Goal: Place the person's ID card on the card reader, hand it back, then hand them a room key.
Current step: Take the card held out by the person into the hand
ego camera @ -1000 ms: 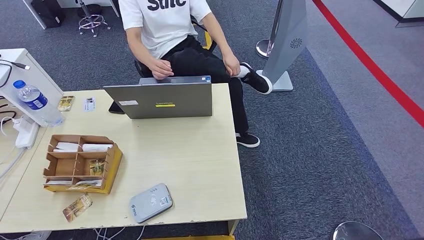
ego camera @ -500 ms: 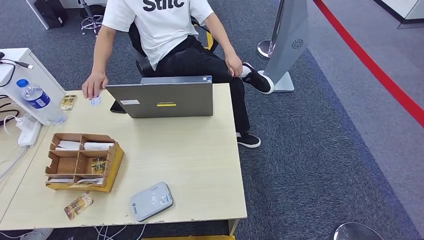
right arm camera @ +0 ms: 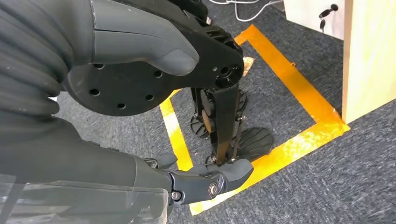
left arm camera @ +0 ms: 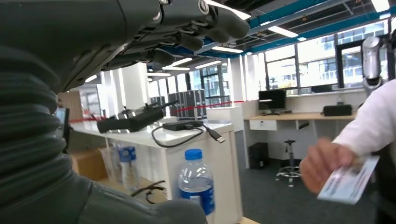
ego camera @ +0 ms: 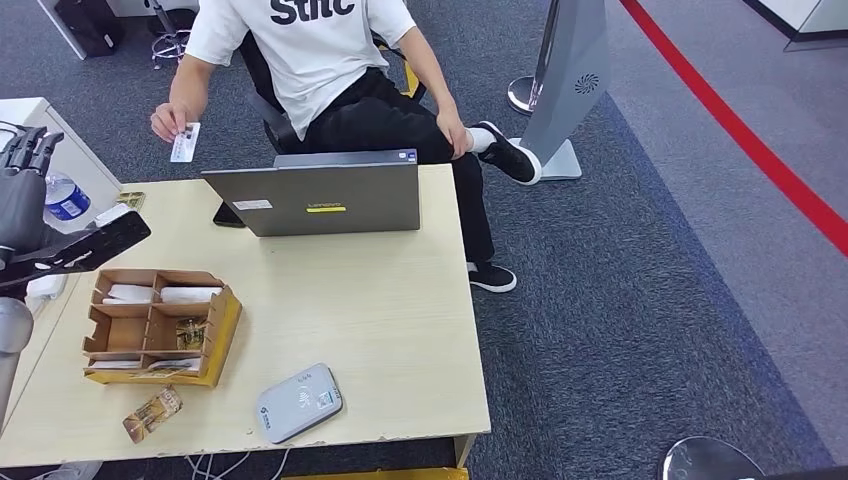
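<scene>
Person [ego camera: 310,60] in a white shirt sits behind the desk [ego camera: 380,330] and holds the ID card [ego camera: 184,142] up in one hand, off the desk. Left hand [ego camera: 25,185] is raised near it, fingers apart, holding nothing. Right hand [right arm camera: 140,93] hangs low over the floor with nothing in it, and the card reader [ego camera: 300,403] lies at the desk's near edge.

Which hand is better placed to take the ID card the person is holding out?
Left. The left hand is raised, empty, near the ID card; the right hand hangs toward the floor.

ID card [left arm camera: 348,183] — blurred, print unreadable
</scene>
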Controlling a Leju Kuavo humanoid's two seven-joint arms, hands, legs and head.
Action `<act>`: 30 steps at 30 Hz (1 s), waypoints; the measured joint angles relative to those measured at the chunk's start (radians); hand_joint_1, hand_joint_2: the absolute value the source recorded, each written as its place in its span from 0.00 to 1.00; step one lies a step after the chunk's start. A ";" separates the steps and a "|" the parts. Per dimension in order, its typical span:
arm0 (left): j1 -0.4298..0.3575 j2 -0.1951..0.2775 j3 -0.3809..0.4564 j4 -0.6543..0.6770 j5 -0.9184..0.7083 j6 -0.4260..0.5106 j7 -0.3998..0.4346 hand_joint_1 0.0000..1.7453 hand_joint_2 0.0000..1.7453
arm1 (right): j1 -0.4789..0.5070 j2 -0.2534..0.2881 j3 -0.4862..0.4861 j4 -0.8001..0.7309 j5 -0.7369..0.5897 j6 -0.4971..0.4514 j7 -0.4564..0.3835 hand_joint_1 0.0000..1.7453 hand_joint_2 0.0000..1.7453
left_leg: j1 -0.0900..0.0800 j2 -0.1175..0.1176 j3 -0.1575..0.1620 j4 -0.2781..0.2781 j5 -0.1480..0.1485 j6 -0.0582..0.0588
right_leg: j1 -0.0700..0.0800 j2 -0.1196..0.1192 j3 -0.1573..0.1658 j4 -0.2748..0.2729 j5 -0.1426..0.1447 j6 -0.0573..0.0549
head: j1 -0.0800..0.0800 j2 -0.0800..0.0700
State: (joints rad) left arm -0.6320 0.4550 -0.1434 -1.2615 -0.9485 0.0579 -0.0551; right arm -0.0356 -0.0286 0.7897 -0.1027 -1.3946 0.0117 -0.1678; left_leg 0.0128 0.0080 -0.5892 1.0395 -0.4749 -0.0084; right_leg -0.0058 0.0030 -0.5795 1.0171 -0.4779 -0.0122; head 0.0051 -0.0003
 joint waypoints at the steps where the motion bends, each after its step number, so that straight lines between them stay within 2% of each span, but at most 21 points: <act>1: -0.016 0.006 -0.015 0.021 -0.011 -0.002 0.004 0.00 1.00 | 0.000 0.000 0.006 0.001 0.000 -0.001 0.002 0.00 1.00 | 0.000 0.000 0.000 0.000 0.000 0.000 | 0.000 0.000 0.000 0.000 0.000 0.000 | 0.000 0.000; 5: -0.068 0.017 -0.064 0.072 -0.041 -0.015 0.026 0.00 1.00 | 0.000 -0.002 0.023 0.002 -0.001 -0.004 0.007 0.00 1.00 | 0.000 0.000 -0.001 0.000 0.000 0.000 | 0.000 0.000 -0.001 0.000 0.000 0.000 | 0.000 0.000; 10: -0.094 0.019 -0.093 0.099 -0.046 -0.017 0.030 0.00 1.00 | 0.001 -0.002 0.035 0.002 -0.001 -0.006 0.008 0.00 1.00 | 0.000 0.000 -0.001 0.000 0.000 0.000 | 0.000 0.000 -0.001 0.000 0.000 0.000 | 0.000 0.000; 11: -0.096 0.020 -0.096 0.101 -0.046 -0.017 0.030 0.06 1.00 | 0.001 -0.002 0.036 0.002 -0.001 -0.006 0.008 0.00 1.00 | 0.000 0.000 -0.001 0.000 0.000 0.000 | 0.000 0.000 -0.001 0.000 0.000 0.000 | 0.000 0.000; 14: -0.098 0.022 -0.101 0.103 -0.046 -0.016 0.030 0.81 1.00 | 0.001 -0.002 0.039 0.004 -0.001 -0.008 0.011 0.00 1.00 | 0.000 0.000 -0.002 0.000 0.000 0.000 | 0.000 0.000 -0.001 0.000 0.000 0.000 | 0.000 0.000; 15: -0.098 0.023 -0.104 0.103 -0.045 -0.015 0.030 1.00 1.00 | 0.001 -0.002 0.039 0.005 -0.002 -0.009 0.012 0.00 1.00 | 0.000 0.000 -0.002 0.000 0.000 0.000 | 0.000 0.000 -0.001 0.000 0.000 0.000 | 0.000 0.000; 30: -0.093 0.040 -0.108 0.090 0.008 -0.023 0.019 1.00 1.00 | 0.001 -0.002 0.057 0.006 -0.006 -0.014 0.021 0.00 1.00 | 0.000 0.000 -0.002 0.000 0.000 0.000 | 0.000 0.000 -0.001 0.001 0.000 0.000 | 0.000 0.000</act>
State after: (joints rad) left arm -0.7247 0.4948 -0.2518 -1.1719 -0.9403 0.0347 -0.0360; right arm -0.0348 -0.0301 0.8468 -0.0968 -1.4001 -0.0027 -0.1469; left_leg 0.0129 0.0077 -0.5908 1.0392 -0.4748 -0.0085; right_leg -0.0057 0.0027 -0.5803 1.0177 -0.4780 -0.0122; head 0.0052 -0.0004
